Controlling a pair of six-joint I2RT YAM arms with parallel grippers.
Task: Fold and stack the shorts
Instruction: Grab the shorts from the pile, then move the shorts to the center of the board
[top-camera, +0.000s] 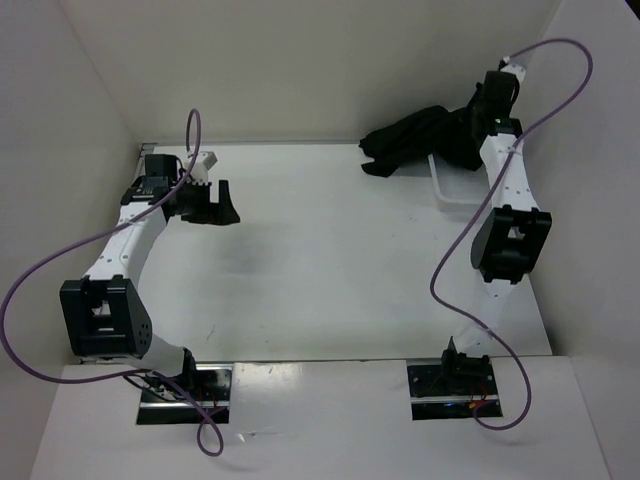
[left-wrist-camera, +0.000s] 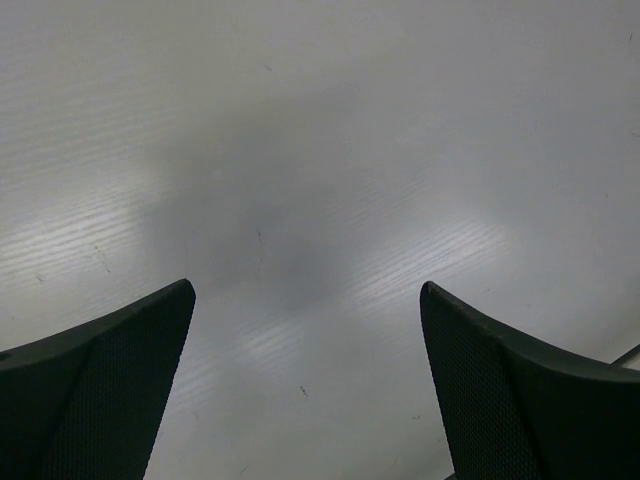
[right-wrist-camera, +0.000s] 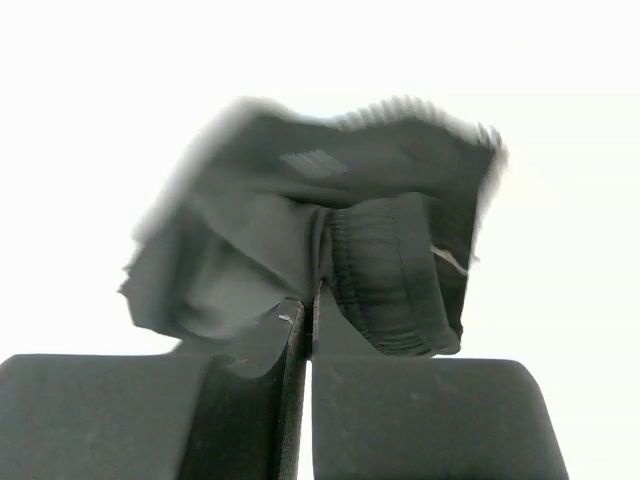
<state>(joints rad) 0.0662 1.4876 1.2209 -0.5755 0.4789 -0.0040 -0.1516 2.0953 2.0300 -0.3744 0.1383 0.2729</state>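
While right hand (right-wrist-camera: 305, 325) clamps shorts (right-wrist-camera: 385, 255) | fabric edges blurred

The left tool (left-wrist-camera: 306, 287) hangs spread wide above the white table (left-wrist-camera: 300, 140).

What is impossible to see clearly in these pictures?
- Right wrist view: the shorts are blurred, and the shut right claw hides their lower part.
- Top view: that claw is hidden by its own arm and the shorts.
- Left wrist view: the open left claw is cut off by the bottom edge.
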